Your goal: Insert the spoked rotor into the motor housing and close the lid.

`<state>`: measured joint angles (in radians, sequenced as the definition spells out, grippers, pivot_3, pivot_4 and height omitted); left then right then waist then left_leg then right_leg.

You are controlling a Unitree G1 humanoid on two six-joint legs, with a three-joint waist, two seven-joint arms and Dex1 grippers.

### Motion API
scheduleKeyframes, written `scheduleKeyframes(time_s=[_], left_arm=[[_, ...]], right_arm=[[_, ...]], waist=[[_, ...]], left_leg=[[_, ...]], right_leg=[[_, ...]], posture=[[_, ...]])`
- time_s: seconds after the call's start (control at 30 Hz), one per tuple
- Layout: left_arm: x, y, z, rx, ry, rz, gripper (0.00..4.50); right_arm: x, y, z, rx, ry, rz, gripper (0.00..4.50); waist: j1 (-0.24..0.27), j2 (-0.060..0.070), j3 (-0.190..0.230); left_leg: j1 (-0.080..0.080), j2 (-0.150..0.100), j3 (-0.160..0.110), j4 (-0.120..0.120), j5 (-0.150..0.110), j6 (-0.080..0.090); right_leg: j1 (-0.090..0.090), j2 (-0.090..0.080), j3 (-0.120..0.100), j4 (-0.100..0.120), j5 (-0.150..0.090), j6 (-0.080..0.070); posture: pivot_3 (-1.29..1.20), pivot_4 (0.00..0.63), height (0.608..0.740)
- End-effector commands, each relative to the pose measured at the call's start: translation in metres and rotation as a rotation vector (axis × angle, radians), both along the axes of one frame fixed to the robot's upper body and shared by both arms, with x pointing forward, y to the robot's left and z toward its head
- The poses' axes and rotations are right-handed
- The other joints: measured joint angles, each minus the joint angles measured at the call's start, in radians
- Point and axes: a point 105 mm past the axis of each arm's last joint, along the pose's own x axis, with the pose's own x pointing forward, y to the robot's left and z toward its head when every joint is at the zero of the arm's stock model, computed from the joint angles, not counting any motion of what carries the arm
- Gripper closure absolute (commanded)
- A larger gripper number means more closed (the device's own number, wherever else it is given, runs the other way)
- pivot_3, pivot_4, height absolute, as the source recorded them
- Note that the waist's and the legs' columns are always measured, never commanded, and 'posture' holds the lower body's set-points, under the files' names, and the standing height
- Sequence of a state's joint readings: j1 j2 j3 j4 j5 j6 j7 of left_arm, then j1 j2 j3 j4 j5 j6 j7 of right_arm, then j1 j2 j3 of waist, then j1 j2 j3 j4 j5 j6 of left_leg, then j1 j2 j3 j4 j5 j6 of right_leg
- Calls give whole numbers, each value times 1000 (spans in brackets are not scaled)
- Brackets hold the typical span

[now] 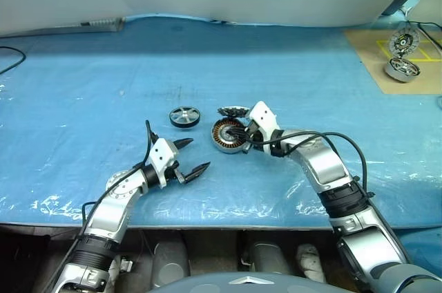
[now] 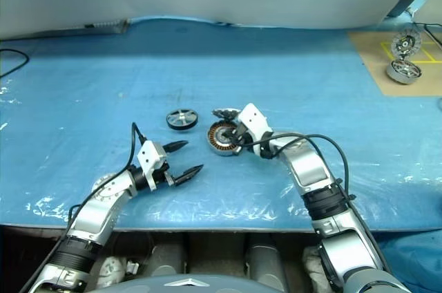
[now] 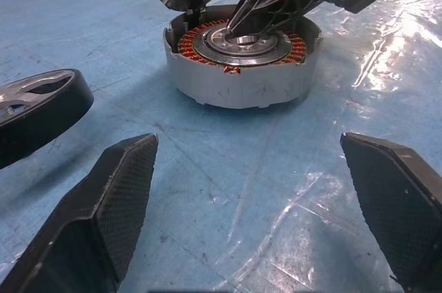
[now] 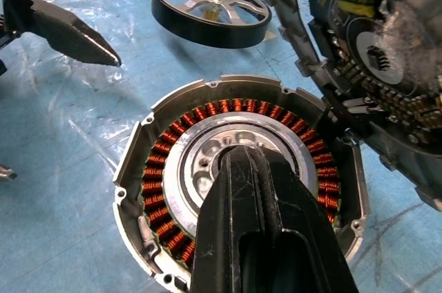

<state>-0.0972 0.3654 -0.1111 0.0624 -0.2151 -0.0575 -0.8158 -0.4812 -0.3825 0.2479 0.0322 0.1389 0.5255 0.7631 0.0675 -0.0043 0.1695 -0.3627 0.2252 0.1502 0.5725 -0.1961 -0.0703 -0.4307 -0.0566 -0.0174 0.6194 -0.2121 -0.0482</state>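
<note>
Two robot arms work over a blue sheet with round motor parts on it.

The right gripper point(image 4: 238, 162) has its two black fingers pressed together, and their tips poke into the middle hole of the motor housing point(image 1: 226, 134), which sits flat on the blue sheet point(image 1: 83, 99). The lid point(image 4: 373, 58) leans tilted just beside the motor housing, with its jagged edge touching the ring's far side; its inner face shows small parts, but no words can be read. The spoked rotor point(image 1: 184, 116) lies flat near the motor housing, not touching it. The left gripper point(image 1: 188, 156) is spread wide and holds nothing, close to the motor housing. Two more round parts point(image 1: 403, 54) rest far away on a brown board point(image 1: 376, 65).
</note>
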Motion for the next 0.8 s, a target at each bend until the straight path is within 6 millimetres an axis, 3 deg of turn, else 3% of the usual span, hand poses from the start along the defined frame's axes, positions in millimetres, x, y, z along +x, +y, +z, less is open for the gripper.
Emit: scheduleKeyframes(time_s=[0.03, 0.3, 0.8], left_arm=[[0, 1, 6, -8, -29, 4, 0], [-2, 0, 5, -9, -23, 2, 0], [-2, 0, 4, -11, -18, 2, 0]], right_arm=[[-7, 4, 6, 11, -14, 42, 4462], [-10, 8, 5, 29, -7, 58, 4462], [9, 4, 13, 37, -54, -32, 4462]], waist=[[0, 0, 0], [-1, 0, 0], [0, 0, 0]], left_leg=[[0, 0, 0, 0, 0, 0], [0, 0, 0, 0, 0, 0], [0, 0, 0, 0, 0, 0]], right_leg=[[0, 0, 0, 0, 0, 0], [0, 0, 0, 0, 0, 0], [0, 0, 0, 1, 0, 0]], posture=[[0, 150, 740], [0, 150, 740], [0, 150, 740]])
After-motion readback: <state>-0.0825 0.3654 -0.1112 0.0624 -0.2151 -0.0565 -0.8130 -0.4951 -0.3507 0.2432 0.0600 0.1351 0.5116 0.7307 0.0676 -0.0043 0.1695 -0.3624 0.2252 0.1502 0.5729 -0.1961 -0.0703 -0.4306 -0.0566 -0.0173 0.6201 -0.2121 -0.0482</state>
